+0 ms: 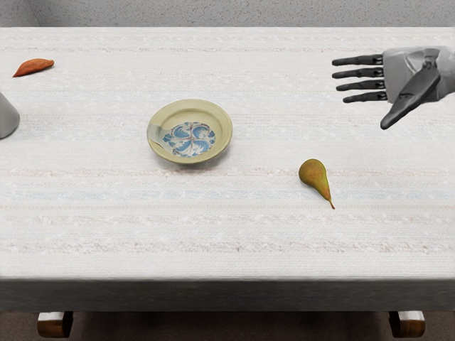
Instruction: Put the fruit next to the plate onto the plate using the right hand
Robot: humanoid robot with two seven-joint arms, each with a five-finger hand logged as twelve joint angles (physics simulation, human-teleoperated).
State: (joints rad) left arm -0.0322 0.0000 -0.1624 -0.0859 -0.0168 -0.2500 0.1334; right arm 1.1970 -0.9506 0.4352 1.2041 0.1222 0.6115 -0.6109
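A brown-green pear [314, 175] lies on the white table, to the right of and slightly nearer than the plate, its stem pointing to the lower right. The plate [219, 117] is a pale yellow dish with a blue flower pattern, near the table's middle, with nothing on it. My right hand [370, 89] hovers at the upper right, above and to the right of the pear and well apart from it. Its dark fingers are stretched out toward the left and hold nothing. The left hand does not show.
An orange sweet potato [33, 67] lies at the far left of the table. A grey object [6, 114] is cut off by the left edge below it. The table's front edge [227, 280] runs across the bottom.
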